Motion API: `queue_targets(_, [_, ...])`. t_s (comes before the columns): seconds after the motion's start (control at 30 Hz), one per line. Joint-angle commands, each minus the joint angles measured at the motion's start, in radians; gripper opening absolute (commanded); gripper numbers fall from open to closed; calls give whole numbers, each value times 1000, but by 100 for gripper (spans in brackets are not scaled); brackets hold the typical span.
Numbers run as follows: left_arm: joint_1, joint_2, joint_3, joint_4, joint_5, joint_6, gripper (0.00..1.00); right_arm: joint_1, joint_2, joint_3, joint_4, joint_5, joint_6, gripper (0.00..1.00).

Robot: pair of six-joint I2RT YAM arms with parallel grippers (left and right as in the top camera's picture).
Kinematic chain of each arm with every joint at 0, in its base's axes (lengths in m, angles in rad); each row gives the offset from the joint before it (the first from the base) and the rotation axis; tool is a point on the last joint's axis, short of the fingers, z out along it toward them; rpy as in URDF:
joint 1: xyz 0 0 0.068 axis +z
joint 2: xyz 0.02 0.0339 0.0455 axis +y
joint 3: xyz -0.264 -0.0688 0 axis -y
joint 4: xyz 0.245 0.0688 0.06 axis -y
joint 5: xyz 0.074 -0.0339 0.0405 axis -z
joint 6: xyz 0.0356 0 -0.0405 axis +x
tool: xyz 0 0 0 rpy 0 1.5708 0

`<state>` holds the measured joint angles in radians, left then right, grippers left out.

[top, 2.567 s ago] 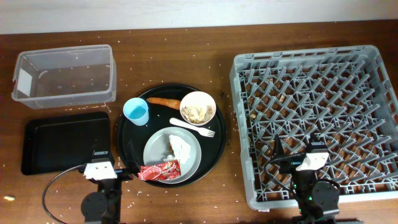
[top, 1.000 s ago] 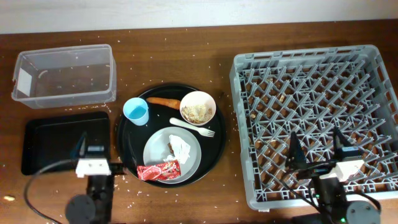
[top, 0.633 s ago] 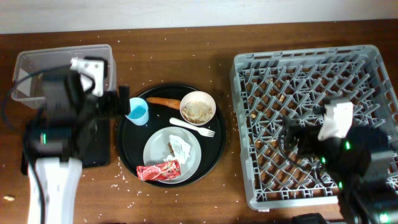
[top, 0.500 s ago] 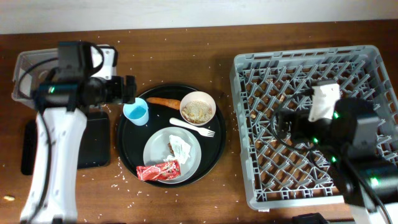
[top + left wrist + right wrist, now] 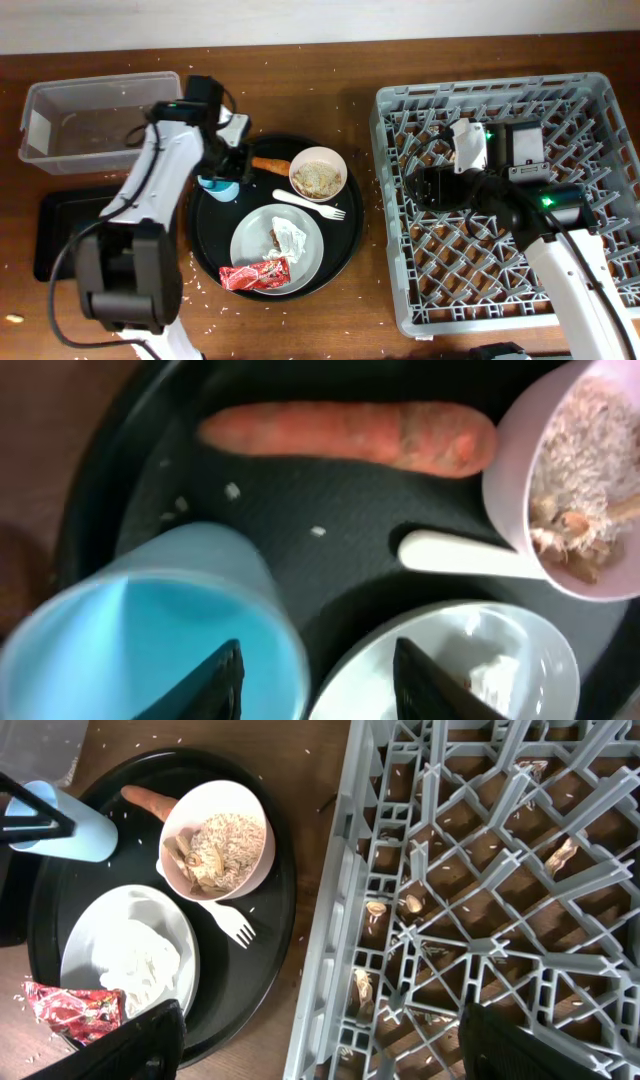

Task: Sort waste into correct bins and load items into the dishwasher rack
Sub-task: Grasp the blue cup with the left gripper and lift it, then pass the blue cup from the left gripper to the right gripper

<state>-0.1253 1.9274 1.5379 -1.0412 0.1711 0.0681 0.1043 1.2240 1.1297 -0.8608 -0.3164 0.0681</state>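
Left gripper [image 5: 318,682] low over the light blue cup [image 5: 150,632]; right gripper [image 5: 322,1035] hanging above the dishwasher rack's [image 5: 335,910] left rim.

The left fingers stand apart. The cup sits at the finger on its camera's left, which seems to cross the rim, though blur hides any contact. The carrot [image 5: 350,432] lies beyond the fingertips. The fork [image 5: 460,555] and the white bowl [image 5: 580,490] of rice scraps lie past the other finger, and the grey plate [image 5: 450,660] sits behind that finger. The right fingers are spread wide, holding nothing, with the rack's edge running between them. The red wrapper [image 5: 70,1005] lies just beside the finger on that camera's left, on the round black tray [image 5: 270,970].
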Motion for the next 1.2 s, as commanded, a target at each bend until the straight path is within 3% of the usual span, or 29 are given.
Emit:
queue_targets(0.0, [-70, 11, 14, 30, -109, 7, 48, -5, 6, 17, -4, -14, -1, 86])
queue_targets(0.07, [-84, 24, 14, 34, -243, -60, 48, -5, 6, 17, -15, -14, -1, 86])
queue_targets(0.13, [-83, 50, 14, 35, -274, -87, 45, -5, 6, 17, -24, -14, -1, 86])
queue_targets(0.33, [-83, 81, 14, 35, -273, -87, 1, -5, 6, 17, -26, -14, -1, 85])
queue_targets(0.47, [-83, 80, 50, -13, -226, -87, 1, -5, 6, 17, -26, -14, -1, 82])
queue_targets(0.67, [-34, 79, 423, -278, 357, 1, 1, -5, 6, 17, 13, -64, 0, 90])
queue_targets(0.7, [-10, 79, 459, -283, 538, 45, 1, -5, 6, 17, 41, -100, 20, 90])
queue_targets(0.73, [2, 79, 460, -282, 617, 66, 1, -5, 6, 17, 61, -112, 45, 90])
queue_targets(0.83, [64, 86, 460, -291, 1032, 181, 1, -5, 8, 17, 226, -259, 110, 92])
queue_targets(0.93, [81, 87, 460, -291, 1197, 200, 1, -5, 11, 17, 339, -355, 116, 93])
queue_targets(1.0, [79, 87, 460, -284, 1400, 218, 1, -5, 24, 17, 443, -402, 137, 95])
queue_targets(1.17, [-2, 87, 460, -300, 1403, 143, 1, -5, 145, 17, 687, -652, 158, 96])
